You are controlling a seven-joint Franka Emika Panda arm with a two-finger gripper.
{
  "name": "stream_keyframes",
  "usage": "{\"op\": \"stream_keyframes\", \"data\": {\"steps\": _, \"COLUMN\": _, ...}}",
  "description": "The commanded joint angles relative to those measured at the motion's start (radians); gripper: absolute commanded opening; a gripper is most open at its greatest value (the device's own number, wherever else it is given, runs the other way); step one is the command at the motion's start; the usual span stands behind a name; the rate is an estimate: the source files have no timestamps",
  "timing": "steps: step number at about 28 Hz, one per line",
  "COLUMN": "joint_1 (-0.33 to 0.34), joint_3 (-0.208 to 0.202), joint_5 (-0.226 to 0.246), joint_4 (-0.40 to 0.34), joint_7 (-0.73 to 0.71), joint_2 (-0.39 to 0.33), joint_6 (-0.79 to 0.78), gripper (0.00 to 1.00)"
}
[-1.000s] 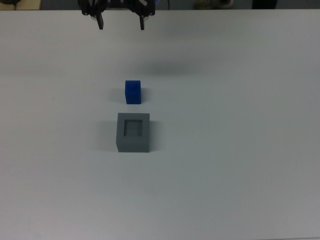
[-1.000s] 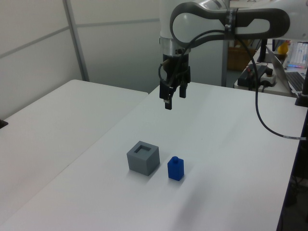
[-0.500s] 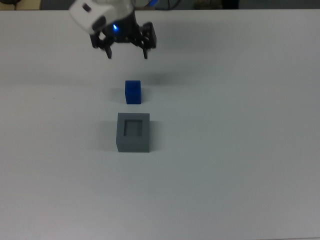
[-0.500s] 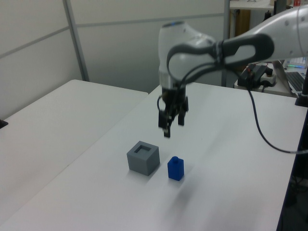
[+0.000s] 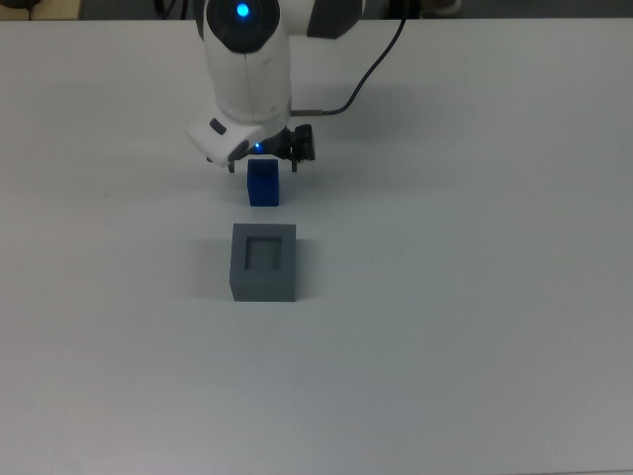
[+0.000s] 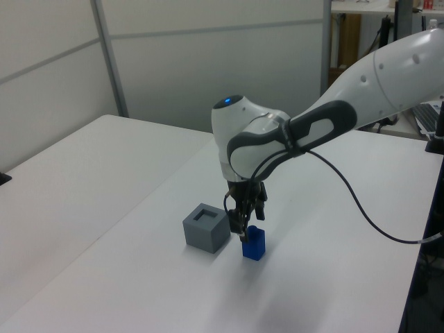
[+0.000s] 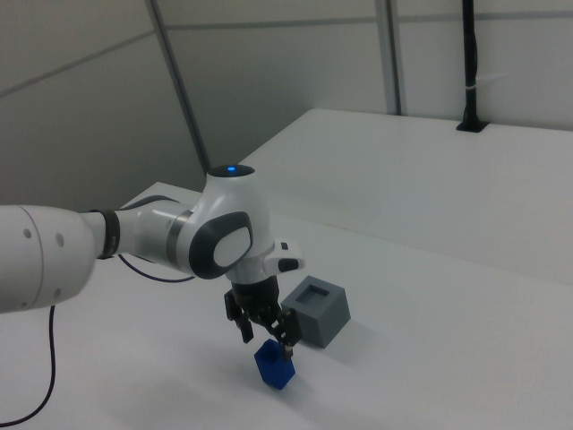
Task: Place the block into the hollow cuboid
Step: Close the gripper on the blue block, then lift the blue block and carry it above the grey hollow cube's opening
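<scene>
Spread wide, the claw (image 5: 263,166) hangs directly over the blue block (image 5: 263,186), its two dark fingers standing one to each side of the block's upper end without closing on it. In the top view one finger (image 5: 230,165) shows at the block's left and the other at its right, with the block's far end tucked under the white wrist. In the left view the claw (image 6: 245,229) reaches down to the top of the block (image 6: 254,243), and whether a fingertip touches the blue surface cannot be told. In the right view the claw (image 7: 267,341) sits just above the block (image 7: 275,367), fingers splayed apart.

Just beyond the block from the claw, toward the top view's bottom, stands the grey hollow cuboid (image 5: 264,262), upright with its square recess facing up and nothing in it. A narrow strip of white table (image 5: 475,327) separates the cuboid from the block, so the two are near but apart. In the left view the hollow cuboid (image 6: 207,227) lies to the claw's left; in the right view it (image 7: 316,311) lies to the claw's right and a little higher. A black cable (image 5: 371,71) trails from the arm behind the wrist.
</scene>
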Motion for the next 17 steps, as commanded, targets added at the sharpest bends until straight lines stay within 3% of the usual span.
{"op": "stream_keyframes", "data": {"steps": 1, "joint_1": 0.004, "joint_3": -0.004, "joint_5": -0.027, "joint_4": -0.028, "joint_7": -0.001, "joint_2": 0.006, "joint_6": 0.036, "gripper": 0.95}}
{"op": "stream_keyframes", "data": {"steps": 8, "joint_1": 0.004, "joint_3": -0.002, "joint_5": -0.027, "joint_4": -0.045, "joint_7": 0.002, "joint_2": -0.003, "joint_6": 0.056, "gripper": 0.49}}
{"op": "stream_keyframes", "data": {"steps": 9, "joint_1": 0.004, "joint_3": -0.002, "joint_5": -0.027, "joint_4": -0.045, "joint_7": 0.002, "joint_2": -0.005, "joint_6": 0.053, "gripper": 0.36}}
{"op": "stream_keyframes", "data": {"steps": 12, "joint_1": 0.008, "joint_3": -0.002, "joint_5": -0.027, "joint_4": -0.045, "joint_7": 0.003, "joint_2": -0.008, "joint_6": 0.044, "gripper": 0.24}}
{"op": "stream_keyframes", "data": {"steps": 15, "joint_1": 0.01, "joint_3": -0.002, "joint_5": -0.027, "joint_4": -0.043, "joint_7": 0.005, "joint_2": -0.014, "joint_6": 0.033, "gripper": 0.03}}
{"op": "stream_keyframes", "data": {"steps": 17, "joint_1": 0.01, "joint_3": -0.002, "joint_5": -0.027, "joint_4": -0.037, "joint_7": 0.005, "joint_2": -0.017, "joint_6": 0.032, "gripper": 0.0}}
